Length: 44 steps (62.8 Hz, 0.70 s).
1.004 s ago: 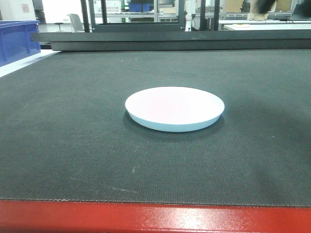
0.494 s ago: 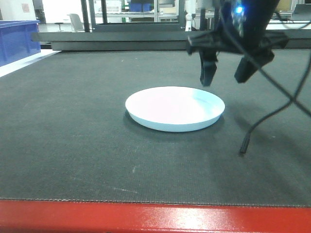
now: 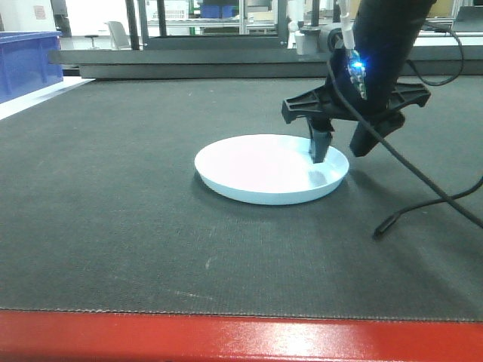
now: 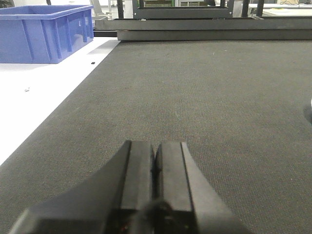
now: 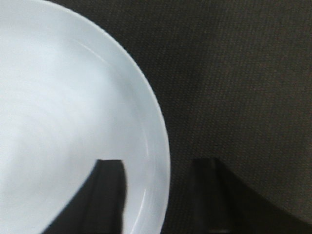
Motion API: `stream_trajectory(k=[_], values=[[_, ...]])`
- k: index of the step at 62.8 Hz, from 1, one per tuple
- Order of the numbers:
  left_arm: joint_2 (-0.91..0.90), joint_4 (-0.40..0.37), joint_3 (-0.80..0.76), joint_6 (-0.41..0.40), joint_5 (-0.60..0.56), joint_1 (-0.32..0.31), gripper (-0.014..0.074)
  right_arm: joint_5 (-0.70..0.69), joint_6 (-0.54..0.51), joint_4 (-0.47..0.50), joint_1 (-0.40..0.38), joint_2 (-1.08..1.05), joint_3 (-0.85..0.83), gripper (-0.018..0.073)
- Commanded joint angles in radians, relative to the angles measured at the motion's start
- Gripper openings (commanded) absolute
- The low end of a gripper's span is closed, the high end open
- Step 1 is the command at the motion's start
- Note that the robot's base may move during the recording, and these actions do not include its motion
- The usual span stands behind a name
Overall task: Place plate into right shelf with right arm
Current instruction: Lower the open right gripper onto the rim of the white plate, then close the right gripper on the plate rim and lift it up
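While the blue bin (image 3: 26, 64) is standing far to the left of the plate (image 3: 264, 170), beyond the dark mat (image 3: 113, 211), the left gripper (image 4: 155, 161) is hanging low over that mat with its fingers pressed together on nothing. The white plate is lying flat on the mat. The right gripper (image 3: 339, 151) is hovering at the plate's right edge, spread wide: one finger (image 5: 107, 195) is pointing inside the rim, the other outside it. Whether they are touching the plate, I cannot tell. A black cable (image 3: 423, 200) is trailing onto the mat right of the plate.
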Motion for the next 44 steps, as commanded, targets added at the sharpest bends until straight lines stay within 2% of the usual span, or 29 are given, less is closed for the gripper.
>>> stream_trajectory(k=[1,13,18,33,44], values=[[-0.011,-0.004,0.006,-0.002,-0.082,-0.003,-0.0047,-0.049,-0.002,-0.025,-0.003,-0.042,-0.033,0.027],[-0.011,-0.004,0.006,-0.002,-0.082,-0.003,-0.0047,-0.049,-0.002,-0.031,-0.003,-0.032,-0.033,0.015],[-0.011,-0.004,0.006,-0.002,-0.082,-0.003,-0.0047,-0.048,-0.002,-0.035,-0.003,-0.029,-0.033,0.0041],[-0.011,-0.004,0.006,-0.002,-0.082,-0.003,-0.0047,-0.049,-0.002,-0.035,-0.003,-0.072,-0.032,0.0055],[-0.011,-0.004,0.006,-0.002,-0.082,-0.003,-0.0047,-0.08,-0.003,-0.062,-0.003,-0.208,0.033,0.0055]])
